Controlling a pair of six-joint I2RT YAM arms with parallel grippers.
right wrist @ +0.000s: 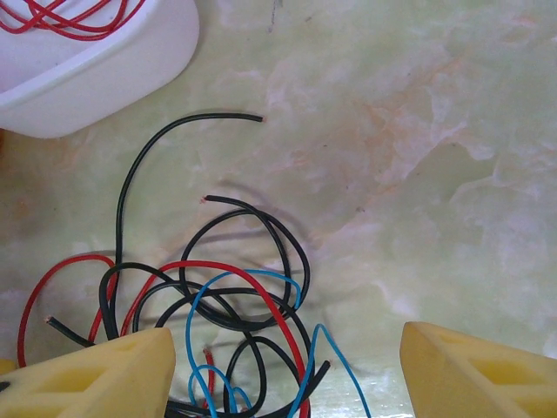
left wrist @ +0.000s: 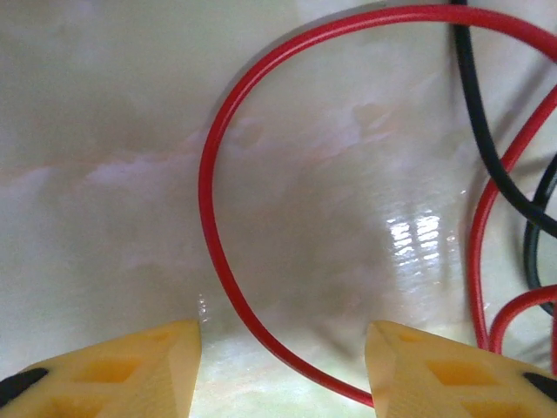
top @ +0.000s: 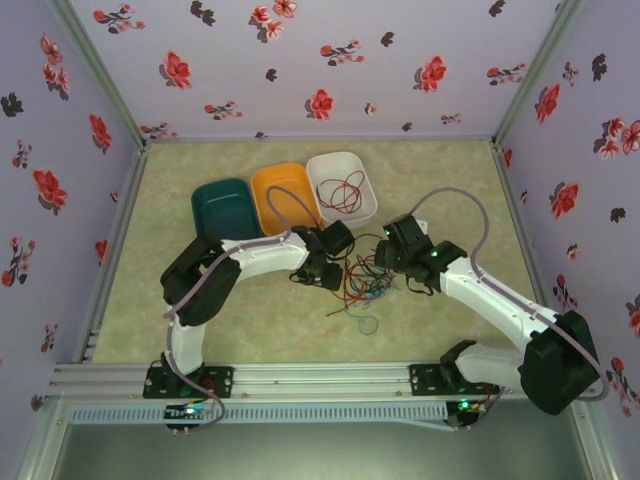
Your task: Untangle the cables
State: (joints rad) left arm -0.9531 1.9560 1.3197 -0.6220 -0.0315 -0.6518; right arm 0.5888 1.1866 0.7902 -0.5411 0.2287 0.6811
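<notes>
The cables (top: 362,285) lie in a loose tangle at the middle of the bench (top: 450,170), red, black and blue strands crossing over one another, with a small blue loop (top: 368,325) just beside the heap on its near side. Seen from the left wrist, the red cable (left wrist: 209,218) sweeps in a wide arc over the pale marbled surface and runs down between the two yellow fingers (left wrist: 113,374). A black cable (left wrist: 474,122) curves down the right side of that view. The left jaws stand apart with this red strand lying between them, gripping nothing (neither finger presses on the wire).

From the right wrist the knot is plainer. Black loops overlap a red arc and a blue cable (right wrist: 252,273), and two loose black ends point away across the bench. The heap sits toward the left one of the right arm's yellow fingers (right wrist: 479,370). The right jaws are spread wide and hold nothing.

Both arms reach in from either side, their heads close together over the tangle. Beyond it, at the far side of the bench, three trays stand in a row touching one another: a teal tray (top: 225,205), an orange tray (top: 285,195), and a white tray (top: 330,163) with a red coil (top: 342,192) inside it.
</notes>
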